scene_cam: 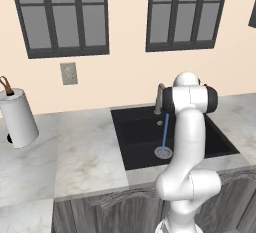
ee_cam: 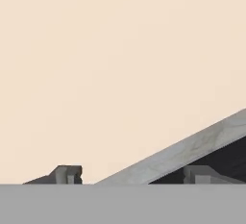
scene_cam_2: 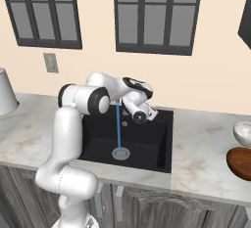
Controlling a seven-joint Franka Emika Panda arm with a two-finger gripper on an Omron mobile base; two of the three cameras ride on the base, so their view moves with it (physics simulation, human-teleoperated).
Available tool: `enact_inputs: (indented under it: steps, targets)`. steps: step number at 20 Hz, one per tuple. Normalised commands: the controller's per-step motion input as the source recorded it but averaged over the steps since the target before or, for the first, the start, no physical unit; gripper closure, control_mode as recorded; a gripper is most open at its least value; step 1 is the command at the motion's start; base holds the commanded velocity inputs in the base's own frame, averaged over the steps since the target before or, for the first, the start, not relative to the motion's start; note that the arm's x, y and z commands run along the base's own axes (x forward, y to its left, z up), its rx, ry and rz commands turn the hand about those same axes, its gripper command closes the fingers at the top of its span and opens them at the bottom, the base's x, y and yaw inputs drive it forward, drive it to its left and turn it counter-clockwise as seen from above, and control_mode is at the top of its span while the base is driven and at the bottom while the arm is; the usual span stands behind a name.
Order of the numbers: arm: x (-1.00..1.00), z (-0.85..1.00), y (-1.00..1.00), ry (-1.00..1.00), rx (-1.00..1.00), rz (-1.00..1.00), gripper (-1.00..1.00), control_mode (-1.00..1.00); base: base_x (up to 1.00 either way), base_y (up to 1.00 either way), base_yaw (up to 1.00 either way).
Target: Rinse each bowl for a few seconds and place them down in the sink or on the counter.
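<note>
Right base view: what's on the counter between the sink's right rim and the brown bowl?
Nothing: that stretch of counter between the sink and the brown bowl is bare marble in the right base view.

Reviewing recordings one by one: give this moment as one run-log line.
tap: running | sink: no bowl visible | brown bowl: on counter, right | tool: open, empty, facing wall

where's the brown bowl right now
In the right base view the brown bowl sits on the counter at the far right edge, right of the sink, just in front of a white bowl.
</note>
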Motion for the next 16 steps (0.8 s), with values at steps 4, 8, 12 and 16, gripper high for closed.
enact_inputs:
  steps: [4,8,12,16]
  targets:
    - [-0.35,1.00,-0.87,-0.14,0.06,0.00,-1.00,-1.00,0.00,0.00,0.00]
    - [-0.13,1.00,-0.83,-0.17,0.02,0.00,-1.00,-1.00,0.00,0.00,0.00]
    - [-0.05,0.97,-0.84,-0.19,0.00,0.00,-1.00,-1.00,0.00,0.00,0.00]
    - [-0.05,0.96,-0.85,-0.19,0.00,0.00,-1.00,-1.00,0.00,0.00,0.00]
